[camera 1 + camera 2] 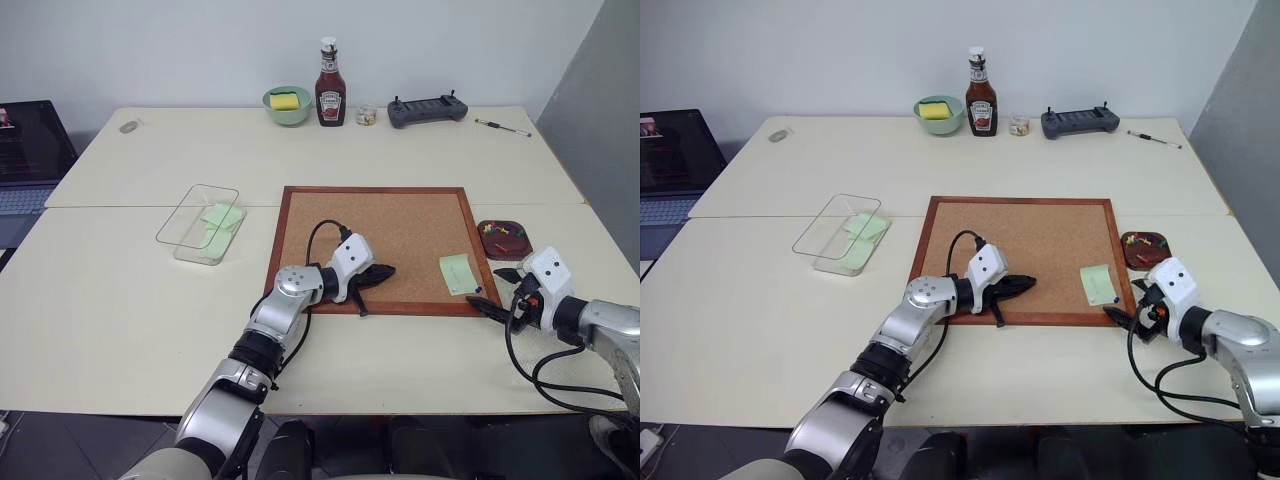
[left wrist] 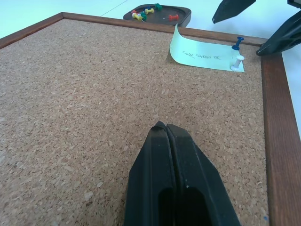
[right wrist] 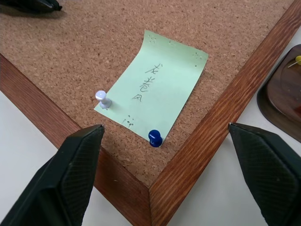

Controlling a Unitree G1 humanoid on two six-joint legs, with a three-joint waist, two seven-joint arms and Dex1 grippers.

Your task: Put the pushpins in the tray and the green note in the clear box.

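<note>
A wood-framed corkboard (image 1: 385, 235) lies flat near the front of a pale worktop (image 1: 130, 290). Along the far edge, a ketchup bottle (image 1: 330, 84) stands upright beside a pale green bowl (image 1: 287, 106) holding a yellow sponge (image 1: 284, 101). Just right of the bottle sits a small glass jar (image 1: 367, 115), then a dark handheld controller (image 1: 427, 108) and, further right, a pen (image 1: 503, 127). A small grey object (image 1: 129, 127) rests at the far left corner. A laptop (image 1: 28, 160) is open beyond the worktop's left end.

Bare corkboard (image 1: 400, 225) lies open; left hand (image 1: 383, 271) apparently blocks its near edge.
</note>
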